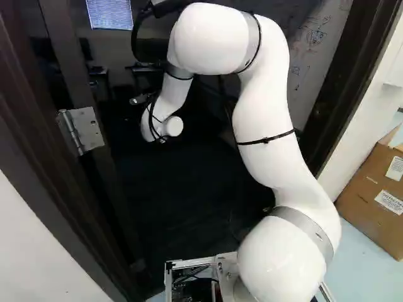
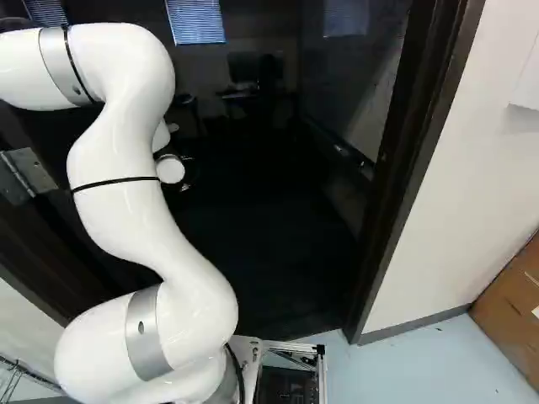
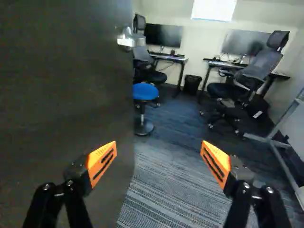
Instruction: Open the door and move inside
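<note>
The dark door stands swung open into the room, with its metal handle near its free edge, ahead of the gripper. In the left base view, a steel hinge shows on the door's side. My arm's white wrist reaches into the doorway; the gripper cannot be made out there against the dark. In the wrist view the gripper has its orange-padded fingers wide apart, with nothing between them. One finger appears in front of the door face, the other in front of the carpet.
Dark door frame borders the opening, white wall beside it. Cardboard boxes stand right of the doorway. Inside are a blue stool, office chairs, desks with monitors, a bin and a metal-framed stand.
</note>
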{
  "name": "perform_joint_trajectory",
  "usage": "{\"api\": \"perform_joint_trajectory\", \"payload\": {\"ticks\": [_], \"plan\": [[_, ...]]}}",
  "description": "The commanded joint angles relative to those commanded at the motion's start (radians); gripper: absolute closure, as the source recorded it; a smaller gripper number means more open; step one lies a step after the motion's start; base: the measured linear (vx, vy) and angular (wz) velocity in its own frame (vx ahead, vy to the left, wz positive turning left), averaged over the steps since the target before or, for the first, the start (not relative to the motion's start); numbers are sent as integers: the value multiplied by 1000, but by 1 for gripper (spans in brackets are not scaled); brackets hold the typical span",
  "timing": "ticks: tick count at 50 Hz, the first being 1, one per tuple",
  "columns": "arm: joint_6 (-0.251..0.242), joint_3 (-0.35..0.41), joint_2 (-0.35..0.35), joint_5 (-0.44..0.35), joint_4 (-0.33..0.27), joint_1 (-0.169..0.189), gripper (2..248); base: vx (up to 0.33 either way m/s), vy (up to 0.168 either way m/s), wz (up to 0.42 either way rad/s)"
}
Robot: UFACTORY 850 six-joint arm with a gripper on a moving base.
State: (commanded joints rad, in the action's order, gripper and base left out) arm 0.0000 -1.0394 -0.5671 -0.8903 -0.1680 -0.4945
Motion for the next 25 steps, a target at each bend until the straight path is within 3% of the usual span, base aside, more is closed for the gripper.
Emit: {"api": "perform_joint_trajectory", "payload": {"ticks": [25], "plan": [[0,80,60,0,40,57,3,0,0,0]]}}
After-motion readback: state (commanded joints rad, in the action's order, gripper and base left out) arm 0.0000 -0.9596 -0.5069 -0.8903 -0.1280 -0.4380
